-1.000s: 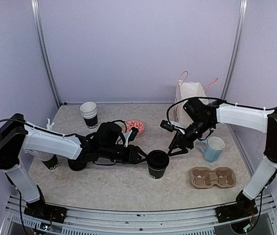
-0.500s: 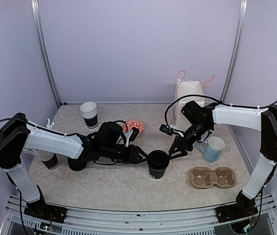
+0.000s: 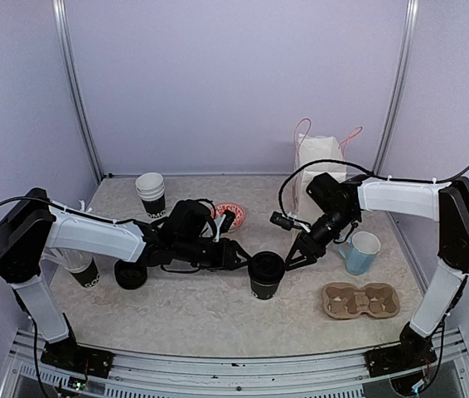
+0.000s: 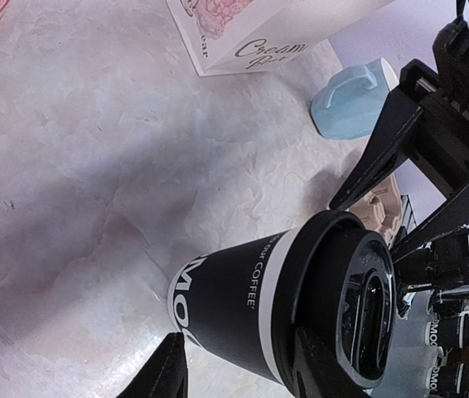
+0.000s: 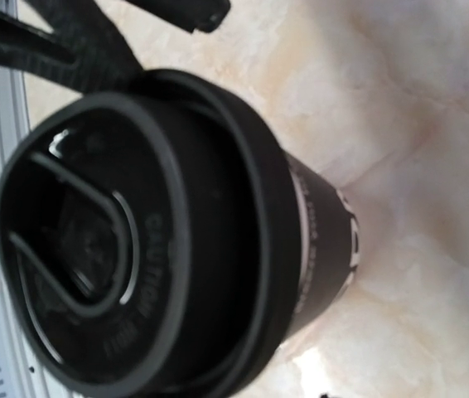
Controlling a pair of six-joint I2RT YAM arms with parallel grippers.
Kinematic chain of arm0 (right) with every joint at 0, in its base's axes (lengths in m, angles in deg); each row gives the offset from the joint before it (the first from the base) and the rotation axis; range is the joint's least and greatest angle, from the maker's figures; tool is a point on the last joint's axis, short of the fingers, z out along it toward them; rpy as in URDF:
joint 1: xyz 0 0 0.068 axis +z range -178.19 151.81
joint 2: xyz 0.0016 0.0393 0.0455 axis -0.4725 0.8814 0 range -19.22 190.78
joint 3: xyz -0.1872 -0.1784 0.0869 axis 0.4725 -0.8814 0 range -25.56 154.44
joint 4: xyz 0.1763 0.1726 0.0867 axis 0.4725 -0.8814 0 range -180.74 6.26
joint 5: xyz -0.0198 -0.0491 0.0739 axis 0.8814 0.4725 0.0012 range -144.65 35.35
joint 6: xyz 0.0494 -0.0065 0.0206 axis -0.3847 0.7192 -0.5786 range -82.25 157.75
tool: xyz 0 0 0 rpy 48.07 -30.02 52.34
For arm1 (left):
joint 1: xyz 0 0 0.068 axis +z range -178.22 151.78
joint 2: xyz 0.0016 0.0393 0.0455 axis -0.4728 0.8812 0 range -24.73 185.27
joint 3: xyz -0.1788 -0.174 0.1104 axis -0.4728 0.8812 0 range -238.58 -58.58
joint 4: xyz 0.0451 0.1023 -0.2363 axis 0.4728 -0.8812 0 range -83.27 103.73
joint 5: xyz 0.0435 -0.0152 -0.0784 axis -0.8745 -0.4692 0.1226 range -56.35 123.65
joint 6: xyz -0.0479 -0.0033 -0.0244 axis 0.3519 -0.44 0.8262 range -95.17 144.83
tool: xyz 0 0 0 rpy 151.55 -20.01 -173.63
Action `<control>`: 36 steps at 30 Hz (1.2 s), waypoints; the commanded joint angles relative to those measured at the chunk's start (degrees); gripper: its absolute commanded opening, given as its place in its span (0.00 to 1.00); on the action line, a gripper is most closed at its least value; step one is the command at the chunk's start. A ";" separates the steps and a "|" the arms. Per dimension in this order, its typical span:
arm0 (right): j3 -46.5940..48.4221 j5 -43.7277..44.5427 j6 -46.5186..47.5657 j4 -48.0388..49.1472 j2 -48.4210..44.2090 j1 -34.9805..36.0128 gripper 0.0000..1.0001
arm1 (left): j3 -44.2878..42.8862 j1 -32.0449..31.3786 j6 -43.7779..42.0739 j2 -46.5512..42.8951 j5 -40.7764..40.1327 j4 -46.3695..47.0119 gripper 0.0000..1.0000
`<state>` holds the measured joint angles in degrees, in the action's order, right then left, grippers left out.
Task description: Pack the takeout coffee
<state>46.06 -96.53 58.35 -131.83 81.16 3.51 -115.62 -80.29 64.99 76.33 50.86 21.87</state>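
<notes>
One takeout coffee [image 3: 266,276] stands upright mid-table, a black cup with white lettering and a black lid [image 5: 135,240]. My left gripper [image 3: 241,257] reaches it from the left. In the left wrist view its fingers [image 4: 166,375] sit on the near side of the cup [image 4: 234,298], one at the base and one against the lid rim. My right gripper [image 3: 292,258] comes in from the right. Its two black fingers [image 4: 379,153] stand spread just behind the lid. The right wrist view is filled by the lid, and its own fingers barely show.
A cardboard cup carrier [image 3: 360,300] lies front right, a light-blue mug [image 3: 360,251] behind it. A white paper bag [image 3: 321,162] stands at the back. Stacked cups [image 3: 150,192], a red-and-white plate [image 3: 229,214], a loose black lid [image 3: 131,274] and another black cup [image 3: 85,272] sit left.
My right gripper has stayed beside the cup's lid and its fingers have narrowed. The left gripper stays at the cup, its forearm lifted slightly.
</notes>
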 commanded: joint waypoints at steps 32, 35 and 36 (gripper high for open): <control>-5.69 -8.00 6.73 0.27 -3.20 7.23 0.69 | -4.40 -2.65 -7.42 -6.67 -6.94 -7.97 0.53; -5.93 -7.49 6.83 0.55 -4.13 7.15 0.69 | -2.62 -3.35 -7.65 -8.58 -7.06 -10.14 0.54; -5.89 -6.96 6.75 0.75 -4.55 7.13 0.69 | -2.23 -3.77 -7.83 -9.23 -7.29 -10.80 0.55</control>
<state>41.03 -103.64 64.65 -130.96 79.32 10.29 -119.47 -82.76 58.72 71.19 44.76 13.90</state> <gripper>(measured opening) 0.693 0.540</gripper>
